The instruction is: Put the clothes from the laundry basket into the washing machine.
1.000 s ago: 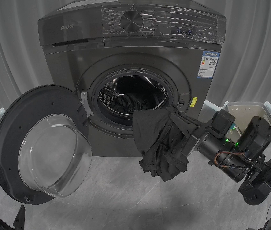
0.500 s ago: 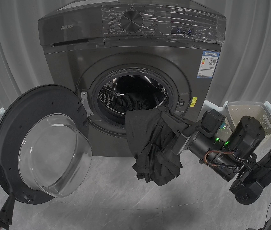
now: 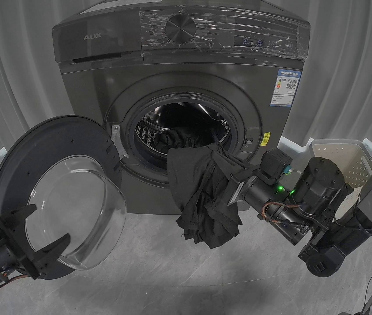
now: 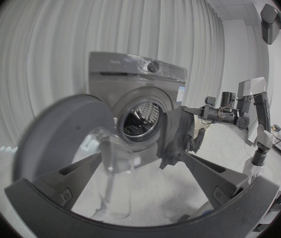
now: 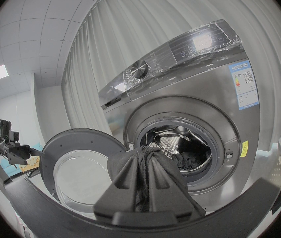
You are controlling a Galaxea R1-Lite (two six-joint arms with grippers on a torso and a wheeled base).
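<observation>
The right gripper (image 5: 143, 174) pinches one black garment (image 3: 199, 197) hanging at the mouth of the washing machine (image 3: 177, 73); a second dark garment (image 3: 181, 138) lies in its drum. The left gripper (image 3: 51, 222) gapes wide by the open door (image 3: 54, 147) at left, and one laundry basket (image 3: 350, 154) stands at right

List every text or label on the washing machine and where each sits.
Brand mark: short capitals on the upper-left panel of the washing machine; left unquoted.
Blue-and-white label, upper right front: too small to read.
Yellow sticker beside the door opening: too small.
Control panel print: blurred under film.
</observation>
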